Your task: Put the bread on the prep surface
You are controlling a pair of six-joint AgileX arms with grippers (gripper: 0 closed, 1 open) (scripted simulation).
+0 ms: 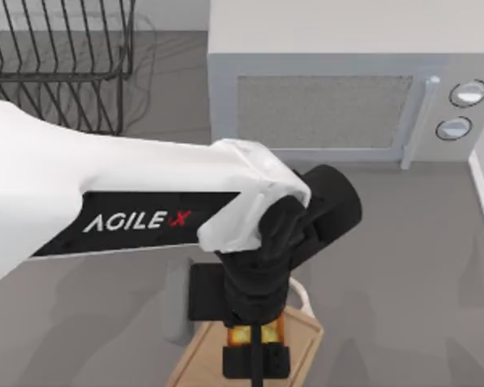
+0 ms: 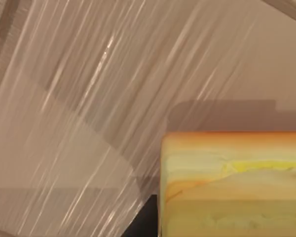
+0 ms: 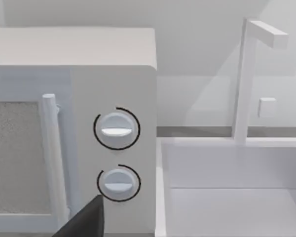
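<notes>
Our white AgileX left arm [image 1: 105, 193] holds its gripper [image 1: 256, 348] pinching the small orange-yellow toasted bread [image 1: 244, 333] low over the tan wooden cutting board [image 1: 198, 363], positioned for release

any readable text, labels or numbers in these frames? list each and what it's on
"AGILE X": white letters with a red X, on the black panel of the left arm, top view.

Microwave: its two dials carry no readable numbers or marks in the right wrist view.

Bread, cutting board and dish rack: no text.
</notes>
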